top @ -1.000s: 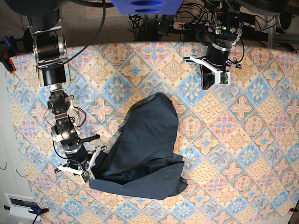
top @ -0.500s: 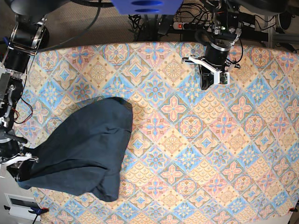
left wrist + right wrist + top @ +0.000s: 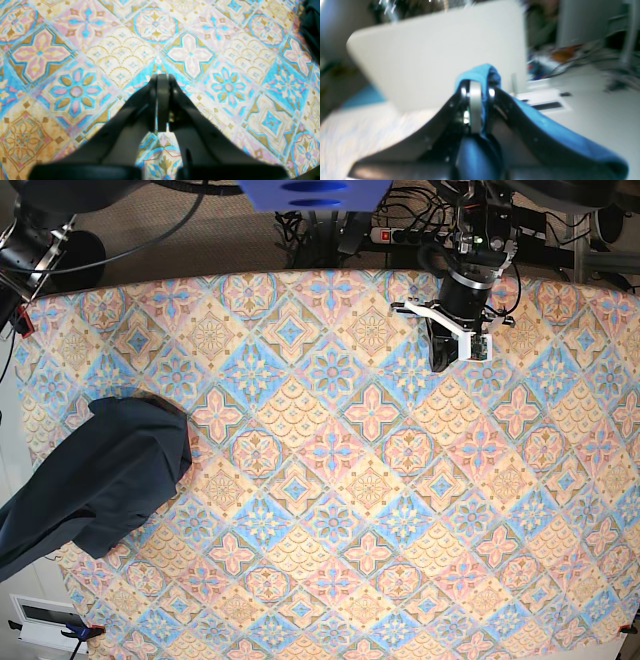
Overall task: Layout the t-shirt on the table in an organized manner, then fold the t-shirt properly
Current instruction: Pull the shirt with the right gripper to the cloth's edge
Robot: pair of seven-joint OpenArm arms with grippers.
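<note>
**T-shirt dragged to table's left edge, right gripper clamped on it**

The t-shirt (image 3: pixel 105 480) lies bunched at the far left of the table (image 3: pixel 400 510) in the base view, lower end lifted off the table; the rest of the patterned cloth is bare. Right gripper (image 3: pixel 477 87) is out of the base view; its wrist camera shows the fingers pinched on a fold of the blue fabric, cloth trailing off to the right; background blurred. Left gripper (image 3: pixel 161 82) hovers over the table near the top right in the base view (image 3: pixel 447 352), fingers clenched together, nothing between them; a dark edge of cloth sits at the top-right corner of its wrist view.
</note>
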